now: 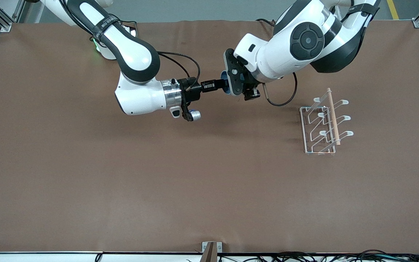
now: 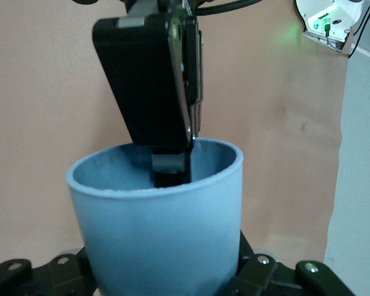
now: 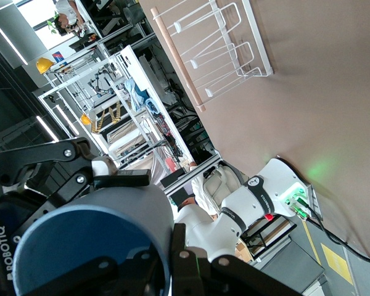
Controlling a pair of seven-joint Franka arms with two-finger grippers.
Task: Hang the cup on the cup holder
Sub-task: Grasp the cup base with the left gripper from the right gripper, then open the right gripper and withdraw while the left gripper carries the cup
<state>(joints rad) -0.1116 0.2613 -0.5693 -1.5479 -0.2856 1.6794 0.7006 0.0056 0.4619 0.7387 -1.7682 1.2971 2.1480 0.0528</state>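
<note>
Both claws clench the cup (image 2: 157,228) midair: right claw (image 1: 215,86) on its rim, left claw (image 1: 239,80) around its body. Unsynchronised release could drop it; the cup holder (image 1: 324,122) sits at four o'clock.

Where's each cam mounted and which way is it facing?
Front: high across the table, facing both arms; left gripper and right gripper meet on the cup in the air; rack toward the left arm's end.
Left wrist: along its fingers, cup filling view, right gripper inside the rim.
Right wrist: over the cup toward the rack.
All share the cup.
</note>
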